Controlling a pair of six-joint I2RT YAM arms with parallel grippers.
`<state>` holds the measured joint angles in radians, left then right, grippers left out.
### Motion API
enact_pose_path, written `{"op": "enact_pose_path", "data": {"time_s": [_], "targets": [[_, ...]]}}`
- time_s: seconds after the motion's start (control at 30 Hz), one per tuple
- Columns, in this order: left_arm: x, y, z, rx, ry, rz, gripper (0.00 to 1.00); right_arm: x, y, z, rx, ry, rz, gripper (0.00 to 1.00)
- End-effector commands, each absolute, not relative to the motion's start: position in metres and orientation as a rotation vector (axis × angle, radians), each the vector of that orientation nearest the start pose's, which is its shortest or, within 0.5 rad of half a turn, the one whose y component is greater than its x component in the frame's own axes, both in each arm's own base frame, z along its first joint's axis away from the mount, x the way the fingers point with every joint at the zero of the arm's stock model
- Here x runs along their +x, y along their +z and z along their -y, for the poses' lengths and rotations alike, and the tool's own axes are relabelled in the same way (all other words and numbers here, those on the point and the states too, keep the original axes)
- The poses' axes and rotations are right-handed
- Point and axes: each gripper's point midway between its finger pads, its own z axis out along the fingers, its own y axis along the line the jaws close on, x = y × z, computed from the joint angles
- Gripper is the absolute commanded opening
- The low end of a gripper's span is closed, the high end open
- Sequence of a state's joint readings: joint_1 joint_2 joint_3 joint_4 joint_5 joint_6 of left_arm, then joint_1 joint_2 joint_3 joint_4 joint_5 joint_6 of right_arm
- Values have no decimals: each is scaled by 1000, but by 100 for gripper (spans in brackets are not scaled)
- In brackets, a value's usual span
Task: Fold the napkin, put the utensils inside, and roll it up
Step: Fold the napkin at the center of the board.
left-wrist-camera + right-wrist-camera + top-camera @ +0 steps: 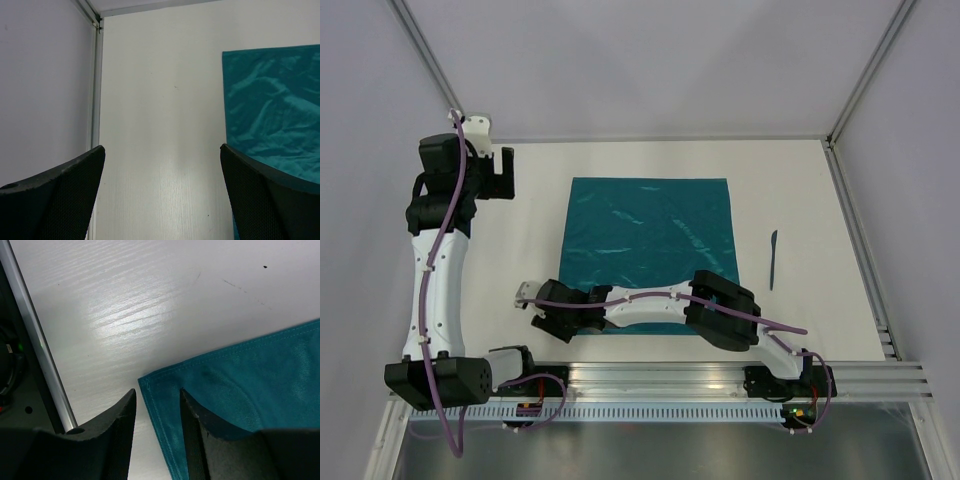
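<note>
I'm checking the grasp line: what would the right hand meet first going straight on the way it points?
Likely the napkin corner lying between the right hand's fingers, then the table; remaining gap unclear.

Bright, even overhead light, shadows faint and soft. Glare patch on the white wood-grain surface [120, 315] in the right wrist view. Sheen streaks on the shiny teal cloth napkin [650, 235]. My right claw [157, 415] is near-black, soft-focus up close. Top view sharp.
</note>
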<state>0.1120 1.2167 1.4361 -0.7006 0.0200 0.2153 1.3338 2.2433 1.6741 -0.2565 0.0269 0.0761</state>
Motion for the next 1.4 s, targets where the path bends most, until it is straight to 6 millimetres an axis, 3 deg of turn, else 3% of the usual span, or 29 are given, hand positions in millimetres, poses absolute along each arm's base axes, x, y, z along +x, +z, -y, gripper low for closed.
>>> {"op": "enact_pose_path", "data": {"time_s": [0.0,0.37,0.63,1.1,1.27,1.37], "targets": [[356,325,-44,149,180,-2034,100,130,27,-550,-1438,580,-2040,47],[355,317,-43,151,172,-2049,100,122,21,-558,-1467,561,-2021,51],[354,315,-42,158,169,-2053,100,127,10,-546,-1481,486,-2030,48],[355,304,-39,161,142,-2076,100,132,4,-542,-1507,467,-2026,17],[355,302,-39,161,138,-2077,100,139,19,-548,-1494,485,-2008,9],[356,302,-39,164,137,-2077,100,142,41,-552,-1473,515,-1978,7]]}}
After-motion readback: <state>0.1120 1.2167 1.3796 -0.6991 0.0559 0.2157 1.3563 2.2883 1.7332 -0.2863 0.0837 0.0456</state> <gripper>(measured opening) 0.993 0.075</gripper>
